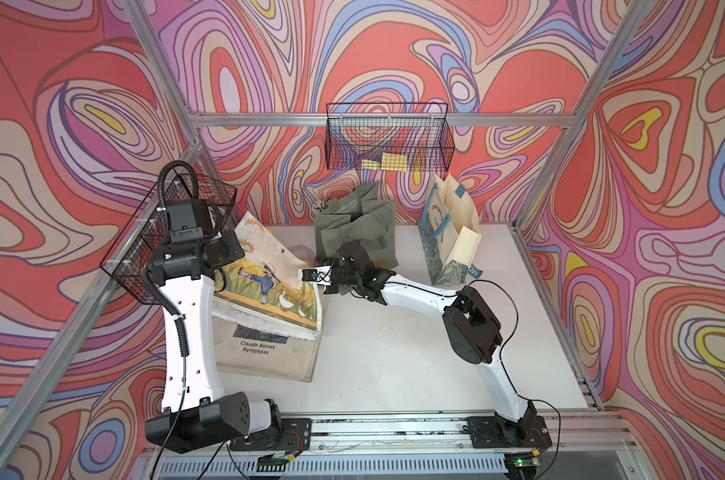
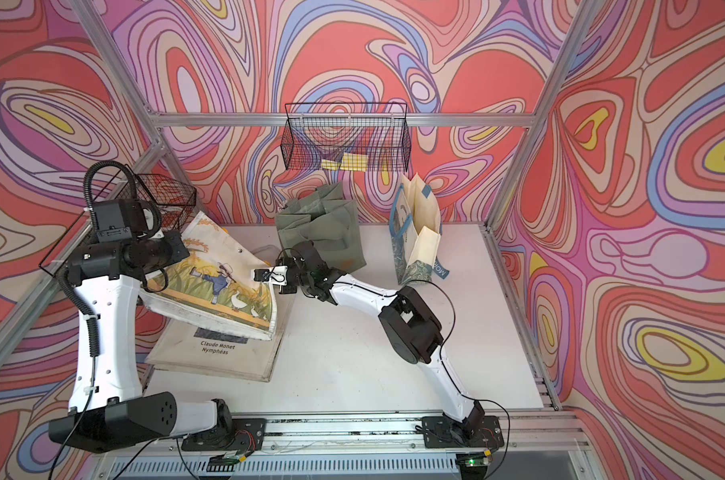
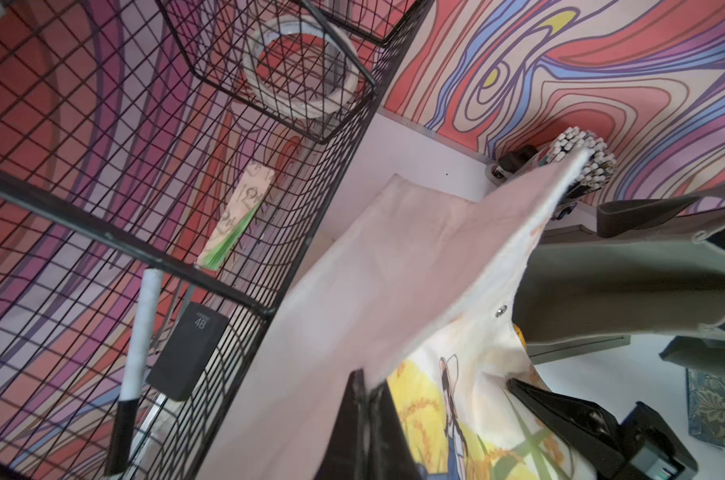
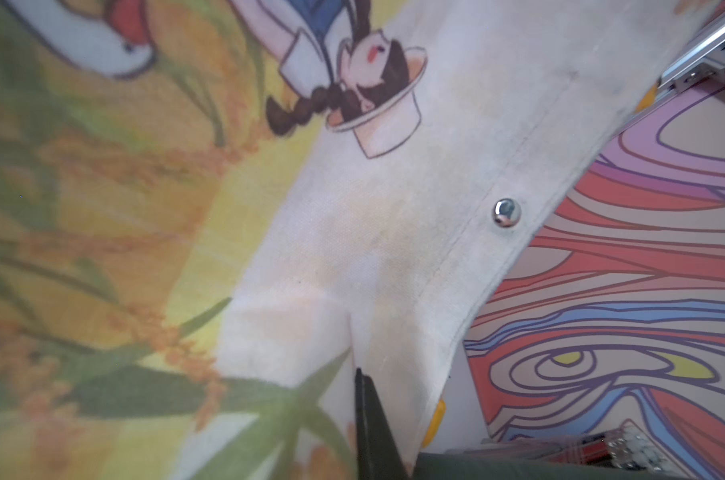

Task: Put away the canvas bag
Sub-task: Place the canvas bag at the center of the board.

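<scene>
Canvas printed with a girl and white geese hangs stretched between the two arms. This canvas bag (image 1: 269, 286) is off the table (image 1: 394, 353) and slopes down and away from the side basket (image 1: 211, 195), with its highest corner just beside the basket's rim and outside the mesh. The left gripper (image 3: 367, 386) is clenched on the cloth at the end nearest the basket. The right gripper (image 4: 358, 376) is pinched on the bag's top hem at the end farthest from the basket, near the metal snap. So the pick-up looks done, with the bag raised and spread. The storing is not done, since the bag is still held in the air. I take the flat tote on the table to be the destination because the bag is held above it. What is left is to lower the cloth away from the basket, onto the flat tote on the table, and release both grips. A tape roll (image 3: 300, 66) and a marker (image 3: 142, 328) already sit in the mesh. A second tote (image 1: 265, 357) lies flat below the held bag on the side away from the basket, and a green bag (image 1: 356, 224) and a paper bag (image 1: 452, 232) stand farther off.
</scene>
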### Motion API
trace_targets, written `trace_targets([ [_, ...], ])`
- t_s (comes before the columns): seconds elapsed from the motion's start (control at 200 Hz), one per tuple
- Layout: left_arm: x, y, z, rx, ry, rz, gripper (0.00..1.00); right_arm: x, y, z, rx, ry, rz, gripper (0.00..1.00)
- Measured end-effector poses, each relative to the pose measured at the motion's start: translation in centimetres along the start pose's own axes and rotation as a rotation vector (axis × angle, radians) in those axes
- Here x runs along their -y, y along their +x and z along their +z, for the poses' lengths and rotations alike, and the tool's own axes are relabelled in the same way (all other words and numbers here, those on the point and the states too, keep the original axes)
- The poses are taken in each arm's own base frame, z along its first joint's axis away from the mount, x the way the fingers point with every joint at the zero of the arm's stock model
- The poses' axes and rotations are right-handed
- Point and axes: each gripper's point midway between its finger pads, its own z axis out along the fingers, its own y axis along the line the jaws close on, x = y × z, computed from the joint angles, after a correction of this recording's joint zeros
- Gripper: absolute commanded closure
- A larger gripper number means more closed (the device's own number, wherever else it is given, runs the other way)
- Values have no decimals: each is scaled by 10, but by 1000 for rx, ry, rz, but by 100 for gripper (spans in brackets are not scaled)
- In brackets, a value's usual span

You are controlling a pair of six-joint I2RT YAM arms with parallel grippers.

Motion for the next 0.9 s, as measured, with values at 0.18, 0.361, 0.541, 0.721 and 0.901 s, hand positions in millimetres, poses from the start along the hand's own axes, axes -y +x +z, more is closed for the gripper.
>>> trace_targets([
  [0.18,14,-15,6,47,69,3,100,28,10,6,-36,144,-115,95],
  [0.361,25,-27,24,69,122,6,100,54,25,8,-68,231,-164,95],
  [0.541,29,-25,45,61,147,7,100,56,42,4,-96,247,-163,95],
  [0.721,20,17,81,-42,121,13,100,9,72,8,-138,164,-125,96],
  [0.901,6,48,100,-121,64,36,100,-36,82,13,-149,74,-78,98],
])
